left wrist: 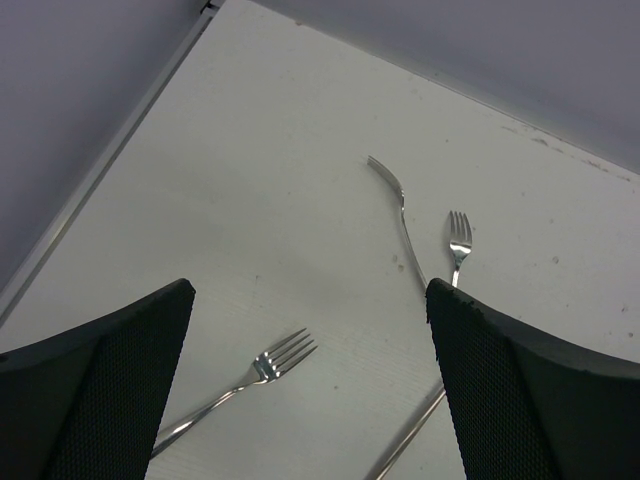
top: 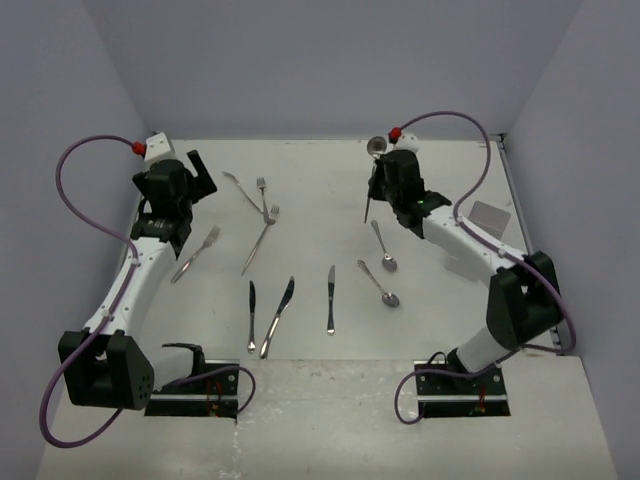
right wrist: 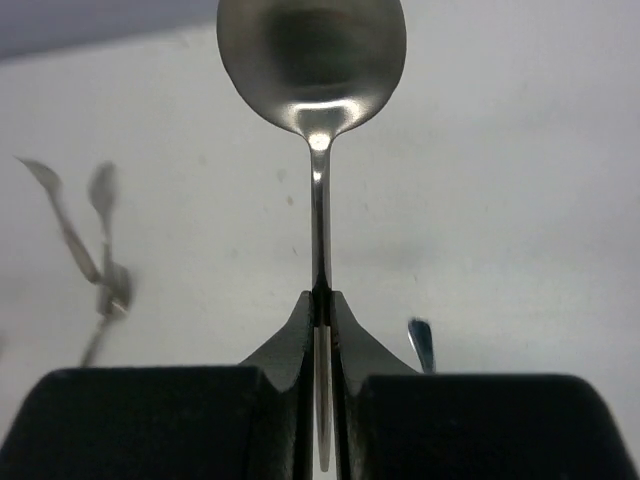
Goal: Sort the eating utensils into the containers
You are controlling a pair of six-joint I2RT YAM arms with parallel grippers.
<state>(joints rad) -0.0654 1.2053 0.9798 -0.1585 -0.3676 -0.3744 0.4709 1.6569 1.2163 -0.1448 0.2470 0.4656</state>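
Pinching a shiny spoon (right wrist: 312, 60) by its thin handle, the right claw (right wrist: 320, 305) hangs at upper right of the top view.
Left claw (left wrist: 308, 295) gapes empty over slim forks (left wrist: 275, 360); knives (top: 331, 298) lie flat on the pale counter (top: 320, 190).

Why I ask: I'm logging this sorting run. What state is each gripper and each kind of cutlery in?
Held spoon: clamped by its handle, off the table.
Right gripper: shut on the held spoon.
Left gripper: open, empty.
Forks: lying loose on the table.
Knives: three, lying flat on the table.
Other spoons: two, lying flat on the table.
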